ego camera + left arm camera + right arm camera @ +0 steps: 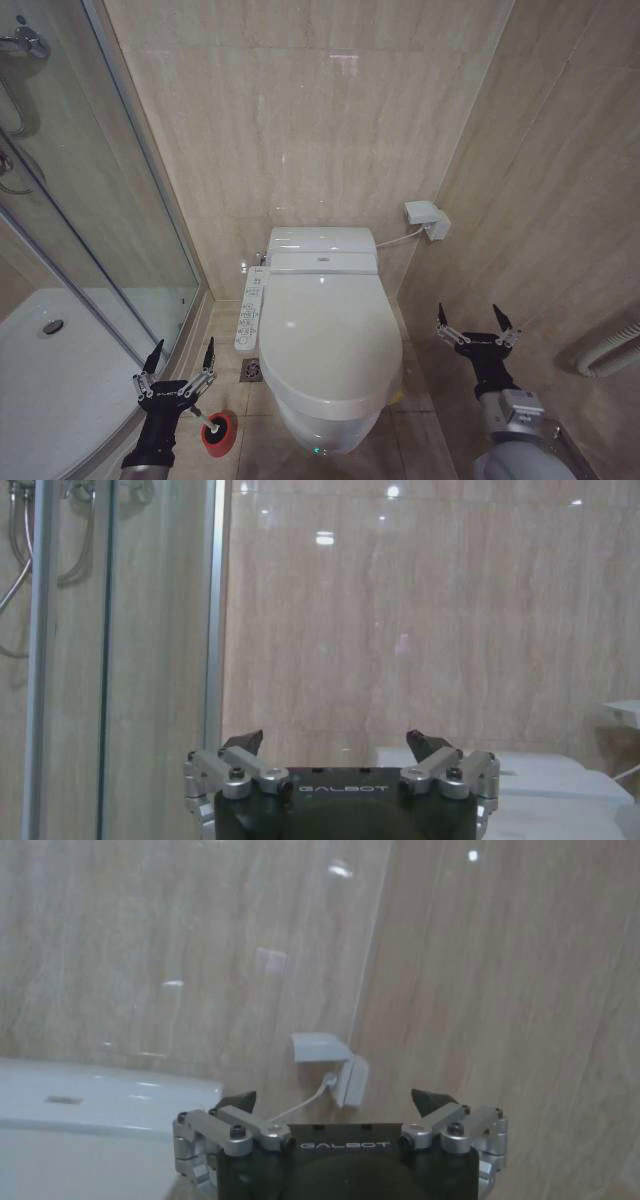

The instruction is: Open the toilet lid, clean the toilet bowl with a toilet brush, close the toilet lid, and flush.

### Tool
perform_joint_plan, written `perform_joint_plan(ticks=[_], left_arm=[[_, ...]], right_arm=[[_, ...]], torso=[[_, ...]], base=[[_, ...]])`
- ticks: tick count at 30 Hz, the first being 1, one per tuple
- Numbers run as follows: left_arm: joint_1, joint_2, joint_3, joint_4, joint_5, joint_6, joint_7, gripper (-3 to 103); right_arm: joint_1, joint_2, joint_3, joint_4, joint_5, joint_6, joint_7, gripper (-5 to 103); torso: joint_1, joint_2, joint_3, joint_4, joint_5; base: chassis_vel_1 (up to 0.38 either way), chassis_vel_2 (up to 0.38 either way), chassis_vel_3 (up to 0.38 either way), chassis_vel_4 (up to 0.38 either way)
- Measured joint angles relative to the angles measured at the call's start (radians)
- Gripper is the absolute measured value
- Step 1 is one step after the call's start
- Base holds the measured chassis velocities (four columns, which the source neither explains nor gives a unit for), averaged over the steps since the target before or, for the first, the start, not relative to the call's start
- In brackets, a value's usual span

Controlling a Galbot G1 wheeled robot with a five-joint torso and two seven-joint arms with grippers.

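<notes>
The large white glossy plastic oval toilet lid (328, 335) lies shut over the white ceramic toilet bowl (325, 432) against the back wall, long axis running from the wall toward the robot, rounded front nearest; its slick surface could let a pincer slip while lifting. The thin white-handled toilet brush (205, 419) stands in its round red holder cup (219, 434) on the floor, left of the bowl; the released left pincer (180, 360), hovering just above, could topple the cup. The right pincer (476, 327) hangs spread, empty, right of the bowl.
</notes>
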Motion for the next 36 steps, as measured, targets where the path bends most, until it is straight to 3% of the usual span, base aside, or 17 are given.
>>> perform_joint_plan(ticks=[8,13,36], left_arm=[[0.000,0.000,0.000,0.000,0.000,0.000,0.000,97],[0.000,0.000,0.000,0.000,0.000,0.000,0.000,97],[0.000,0.000,0.000,0.000,0.000,0.000,0.000,97]], right_arm=[[0.039,-0.028,0.007,0.001,0.094,-0.063,-0.002,100],[0.030,-0.021,0.022,0.048,0.122,-0.073,-0.045,100],[0.003,0.030,0.014,0.114,0.093,-0.047,-0.049,100]], torso=[[0.000,0.000,0.000,0.0001,0.0000],[0.000,0.000,0.000,0.0000,0.0000],[0.000,0.000,0.000,0.0000,-0.0001]], base=[[0.000,0.000,0.000,0.000],[0.000,0.000,0.000,0.000],[0.000,0.000,0.000,0.000]])
